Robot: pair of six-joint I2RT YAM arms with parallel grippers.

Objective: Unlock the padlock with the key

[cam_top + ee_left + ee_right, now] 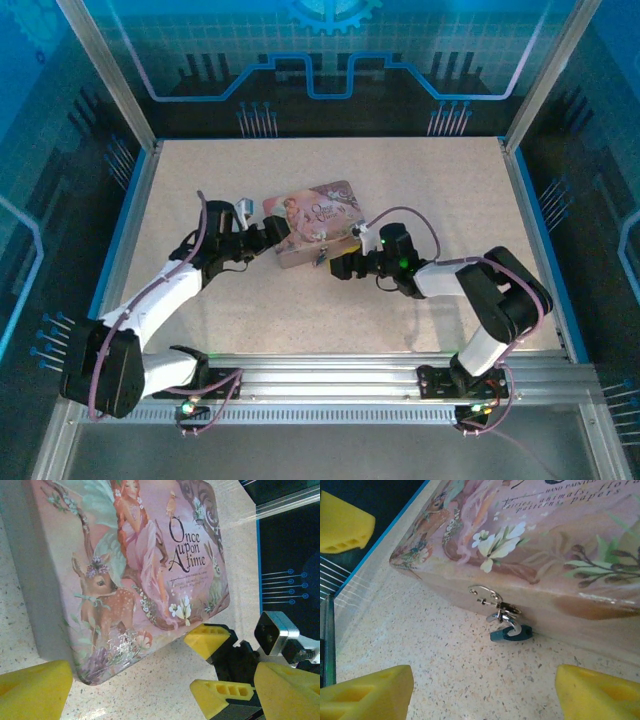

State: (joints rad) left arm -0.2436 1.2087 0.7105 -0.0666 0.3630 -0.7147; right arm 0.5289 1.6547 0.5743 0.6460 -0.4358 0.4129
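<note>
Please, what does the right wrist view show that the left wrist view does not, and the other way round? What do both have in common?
Right wrist view adds: the pink tin's front wall with its latch, where the small silver padlock hangs. A dark teal piece at its lower end may be the key; I cannot be sure.
Left wrist view adds: the lid nearly face on, so the deer and the title "Once upon a time" are plain.
Both share: the tin, the speckled table, and the camera's own yellow fingertips standing wide apart at the bottom corners.
</note>
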